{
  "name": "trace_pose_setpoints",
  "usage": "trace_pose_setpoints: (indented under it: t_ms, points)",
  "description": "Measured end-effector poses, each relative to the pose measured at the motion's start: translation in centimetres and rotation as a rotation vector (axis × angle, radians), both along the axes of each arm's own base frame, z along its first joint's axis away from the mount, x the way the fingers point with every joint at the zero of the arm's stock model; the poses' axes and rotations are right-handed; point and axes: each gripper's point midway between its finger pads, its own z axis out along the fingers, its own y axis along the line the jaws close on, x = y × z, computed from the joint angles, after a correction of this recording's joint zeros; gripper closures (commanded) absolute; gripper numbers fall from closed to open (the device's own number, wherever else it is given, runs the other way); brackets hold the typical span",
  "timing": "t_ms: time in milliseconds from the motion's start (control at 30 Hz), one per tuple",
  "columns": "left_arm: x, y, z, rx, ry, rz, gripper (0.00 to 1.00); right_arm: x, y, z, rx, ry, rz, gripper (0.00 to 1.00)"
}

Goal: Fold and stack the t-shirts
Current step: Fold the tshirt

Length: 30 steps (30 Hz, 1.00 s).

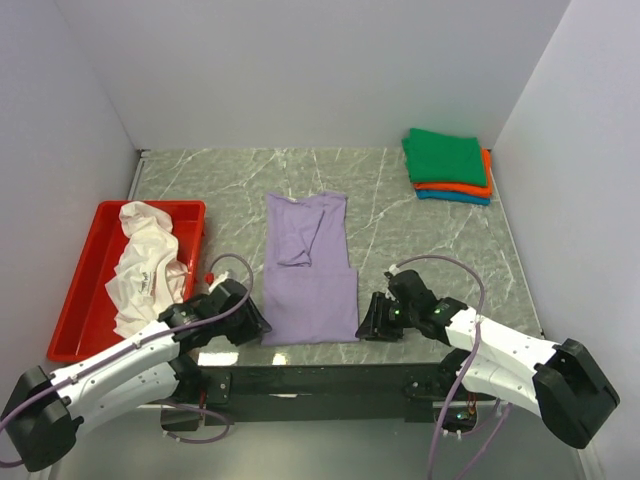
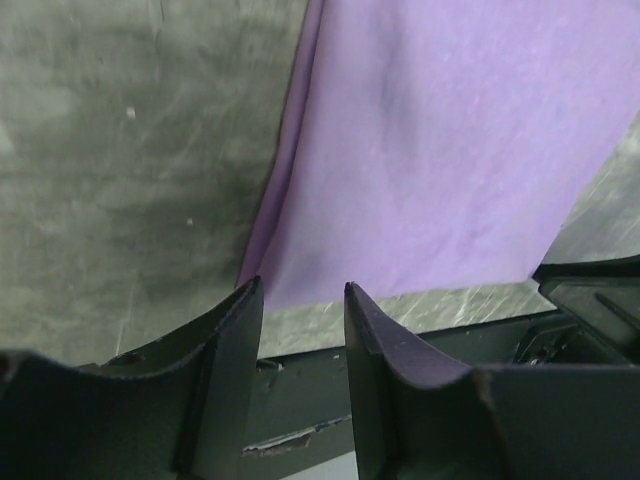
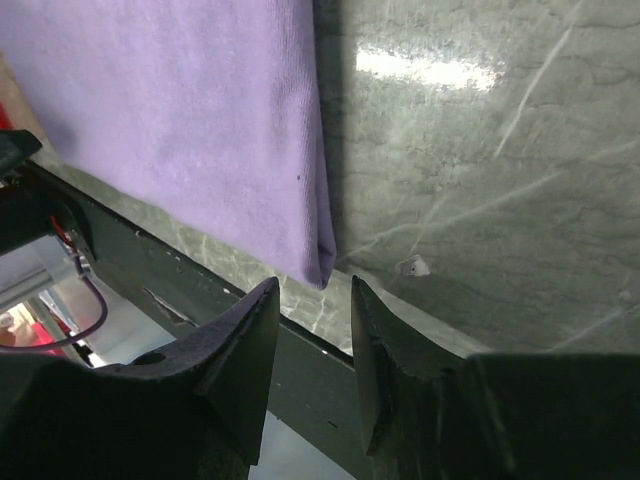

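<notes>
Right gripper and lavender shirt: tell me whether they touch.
Apart. The right wrist view shows bare table between the lavender shirt's near corner and both open fingers of the right gripper.

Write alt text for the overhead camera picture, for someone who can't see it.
A lavender t-shirt lies partly folded mid-table, with the left gripper and right gripper, both open, at its two near corners. A crumpled white t-shirt sits in a red tray at left; folded green, orange and teal t-shirts are stacked far right.
</notes>
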Motion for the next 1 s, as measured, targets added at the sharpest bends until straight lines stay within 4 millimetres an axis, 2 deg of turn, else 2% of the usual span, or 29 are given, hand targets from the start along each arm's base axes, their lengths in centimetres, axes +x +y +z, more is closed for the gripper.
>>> trace_pose_setpoints:
  t_ms: [167, 333, 600, 900, 967, 1000]
  points:
    - [-1.3, -0.4, -0.6, -0.012, 0.032, -0.005, 0.6, -0.1, 0.3, 0.0, 0.013, 0.004, -0.003, 0.58]
    - [-2.3, -0.3, -1.5, -0.002, 0.062, -0.007, 0.63, -1.0, 0.5, -0.9, 0.029, 0.039, -0.005, 0.58]
    - [-3.0, 0.2, -2.7, 0.016, 0.08, 0.01, 0.66, -0.8, 1.5, -0.8, 0.077, 0.042, -0.016, 0.59]
    - [-3.0, -0.3, -2.8, -0.013, 0.07, 0.021, 0.67, -0.7, 1.7, -0.9, 0.108, 0.037, -0.046, 0.64]
    - [-2.9, -0.3, -2.8, -0.018, 0.068, 0.025, 0.69, -0.8, 1.7, -1.0, 0.116, 0.036, -0.053, 0.66]
    - [-2.9, -0.4, -2.8, -0.02, 0.066, 0.026, 0.77, -0.8, 1.6, -1.0, 0.119, 0.034, -0.056, 0.69]
